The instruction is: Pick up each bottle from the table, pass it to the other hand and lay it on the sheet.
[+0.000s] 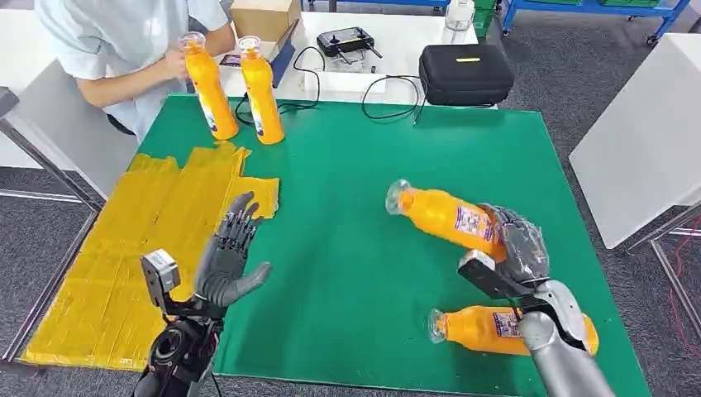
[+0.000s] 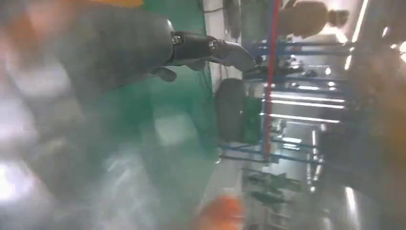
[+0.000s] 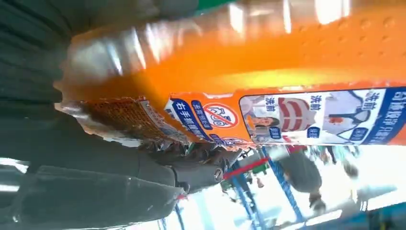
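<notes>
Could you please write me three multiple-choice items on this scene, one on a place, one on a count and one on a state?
1. Where does the yellow sheet lie?
A. on the green table's left part
B. on the white table
C. on the floor

2. How many orange bottles are in the head view?
A. two
B. three
C. four

3. What is the left hand doing?
A. gripping a bottle
B. holding nothing, fingers apart
C. pressing on the black case

Answers:
1. A: the sheet covers the green top's left part.
2. C: two standing bottles by the person at the far edge, the held bottle in the right hand, and the lying bottle near the front edge.
3. B: its fingers are spread over the table, nothing in them.
</notes>
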Robot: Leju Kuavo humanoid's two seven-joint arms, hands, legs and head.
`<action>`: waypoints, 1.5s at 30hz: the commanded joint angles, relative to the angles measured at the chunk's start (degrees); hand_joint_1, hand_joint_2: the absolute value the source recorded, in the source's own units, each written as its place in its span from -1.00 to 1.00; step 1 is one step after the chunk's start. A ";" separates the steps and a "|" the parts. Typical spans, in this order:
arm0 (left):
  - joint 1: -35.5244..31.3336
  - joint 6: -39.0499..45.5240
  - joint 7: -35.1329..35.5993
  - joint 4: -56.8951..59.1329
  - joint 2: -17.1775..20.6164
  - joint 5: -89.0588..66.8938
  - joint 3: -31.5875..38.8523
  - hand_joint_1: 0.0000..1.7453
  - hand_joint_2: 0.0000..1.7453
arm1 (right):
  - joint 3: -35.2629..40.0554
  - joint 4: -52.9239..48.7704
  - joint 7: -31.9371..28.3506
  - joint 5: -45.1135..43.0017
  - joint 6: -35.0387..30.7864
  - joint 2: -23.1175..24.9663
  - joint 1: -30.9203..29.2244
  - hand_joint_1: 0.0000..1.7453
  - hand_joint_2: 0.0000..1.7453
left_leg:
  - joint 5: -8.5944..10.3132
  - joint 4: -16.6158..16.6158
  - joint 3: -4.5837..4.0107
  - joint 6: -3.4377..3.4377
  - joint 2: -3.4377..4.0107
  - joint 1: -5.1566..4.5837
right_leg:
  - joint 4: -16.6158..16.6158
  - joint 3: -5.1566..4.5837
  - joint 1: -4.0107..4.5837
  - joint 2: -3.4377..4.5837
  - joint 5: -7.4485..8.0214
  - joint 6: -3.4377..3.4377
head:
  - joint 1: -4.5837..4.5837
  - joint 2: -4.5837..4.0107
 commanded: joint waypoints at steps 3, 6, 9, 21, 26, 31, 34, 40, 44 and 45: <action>-3.43 2.40 4.30 0.20 2.33 -2.29 -8.95 -1.00 1.00 | -5.73 -9.69 -0.86 -11.82 1.77 14.07 1.80 1.00 1.00 | -0.04 0.03 0.05 -0.09 0.01 0.09 | 0.02 0.04 0.04 0.22 -0.03 -0.11 | 0.02 0.00; -4.29 2.39 5.39 0.61 2.87 -1.96 -10.61 -1.00 1.00 | -5.71 -9.89 -1.62 -16.77 3.66 15.75 1.95 1.00 1.00 | -0.07 0.04 0.12 -0.12 -0.01 0.14 | -0.01 0.12 0.07 0.31 -0.05 -0.15 | 0.02 0.00; -5.82 2.91 6.24 1.04 2.44 -1.48 -13.23 -1.00 1.00 | -2.54 -9.47 -2.07 -19.58 4.35 18.23 2.29 1.00 1.00 | -0.03 0.00 0.04 -0.07 -0.01 0.08 | 0.00 0.03 0.02 0.17 -0.02 -0.09 | 0.00 0.00; -8.36 4.75 7.56 3.38 2.85 0.90 -17.21 -1.00 1.00 | 7.15 -2.47 -1.67 -21.05 6.04 18.59 -0.59 0.98 1.00 | -0.01 -0.02 0.09 -0.07 0.06 0.07 | -0.03 0.07 0.04 0.22 0.00 -0.06 | 0.02 0.00; -9.34 4.36 7.86 4.95 2.85 3.20 -18.26 -1.00 1.00 | 15.15 4.63 -1.67 -19.98 6.45 20.73 -3.14 0.94 1.00 | -0.03 -0.05 0.16 -0.10 0.21 0.11 | -0.05 0.12 0.07 0.43 0.03 -0.11 | 0.02 0.00; -9.34 4.36 7.86 4.95 2.85 3.20 -18.26 -1.00 1.00 | 15.15 4.63 -1.67 -19.98 6.45 20.73 -3.14 0.94 1.00 | -0.03 -0.03 0.18 -0.14 0.08 0.12 | -0.05 0.17 0.08 0.33 -0.02 -0.13 | 0.02 0.00; -9.39 4.36 7.87 4.93 2.87 3.26 -18.24 -1.00 1.00 | 15.16 4.66 -1.68 -19.99 6.44 20.57 -3.13 0.94 1.00 | 0.04 -0.04 0.09 -0.12 0.07 0.09 | -0.03 0.08 0.05 0.21 0.00 -0.06 | 0.02 0.00; -9.81 4.40 7.92 5.43 3.04 4.52 -18.97 -1.00 1.00 | 21.23 8.68 -1.51 -19.00 8.11 20.88 -4.50 0.94 1.00 | 0.01 -0.04 0.17 -0.17 0.12 0.14 | -0.06 0.16 0.08 0.37 0.00 -0.12 | 0.02 0.00; -10.07 4.62 7.70 6.11 3.03 5.17 -18.98 -1.00 1.00 | 26.62 9.66 -1.93 -17.63 10.01 20.53 -4.94 0.94 1.00 | 0.01 -0.04 0.17 -0.18 0.08 0.16 | -0.06 0.17 0.11 0.36 -0.01 -0.15 | 0.02 0.00; -10.16 4.58 7.56 6.25 3.01 5.40 -18.93 -1.00 1.00 | 27.91 9.39 -1.99 -17.31 10.52 20.24 -4.96 0.94 1.00 | 0.02 -0.04 0.13 -0.16 0.08 0.12 | -0.05 0.12 0.08 0.28 -0.01 -0.11 | 0.02 0.00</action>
